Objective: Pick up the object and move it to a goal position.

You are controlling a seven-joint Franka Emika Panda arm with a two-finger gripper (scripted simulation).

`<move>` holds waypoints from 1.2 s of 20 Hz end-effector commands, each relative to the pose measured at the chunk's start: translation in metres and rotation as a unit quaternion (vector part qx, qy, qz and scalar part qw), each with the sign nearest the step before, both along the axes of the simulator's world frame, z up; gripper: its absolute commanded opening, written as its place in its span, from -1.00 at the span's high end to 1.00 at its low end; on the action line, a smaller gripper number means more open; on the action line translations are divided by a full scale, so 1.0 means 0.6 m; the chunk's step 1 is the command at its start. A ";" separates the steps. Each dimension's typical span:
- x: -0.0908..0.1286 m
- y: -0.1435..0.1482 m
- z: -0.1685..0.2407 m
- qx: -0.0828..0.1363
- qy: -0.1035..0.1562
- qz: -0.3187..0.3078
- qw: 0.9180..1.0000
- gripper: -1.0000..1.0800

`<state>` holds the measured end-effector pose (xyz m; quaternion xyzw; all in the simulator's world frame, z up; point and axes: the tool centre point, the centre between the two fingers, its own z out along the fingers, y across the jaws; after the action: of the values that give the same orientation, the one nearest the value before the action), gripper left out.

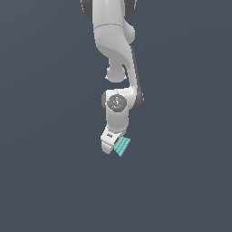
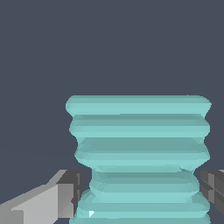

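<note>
- Gripper (image 2: 140, 192) holds the teal ribbed block (image 2: 139, 144) at its narrow waist, fingers (image 2: 65, 192) flanking.
- Block (image 1: 122, 146) sits at the wrist's 5 o'clock.
- Risk: ribbed sides let it pivot or slip in transit.

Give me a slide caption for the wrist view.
Ribbed teal block with a narrow waist sits between the gripper fingers.

A plain dark slate-blue backdrop (image 1: 41, 181) fills both views (no seams, flat even lighting)
</note>
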<state>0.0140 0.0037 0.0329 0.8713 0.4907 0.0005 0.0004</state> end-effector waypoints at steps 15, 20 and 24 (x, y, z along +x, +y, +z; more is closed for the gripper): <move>0.001 0.000 -0.025 0.000 0.001 0.001 1.000 1.00; 0.015 0.009 0.007 -0.001 -0.010 -0.002 1.000 1.00; 0.018 0.045 0.033 -0.001 -0.009 -0.001 1.000 1.00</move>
<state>0.0239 0.0210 0.0462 0.8724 0.4886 0.0078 0.0057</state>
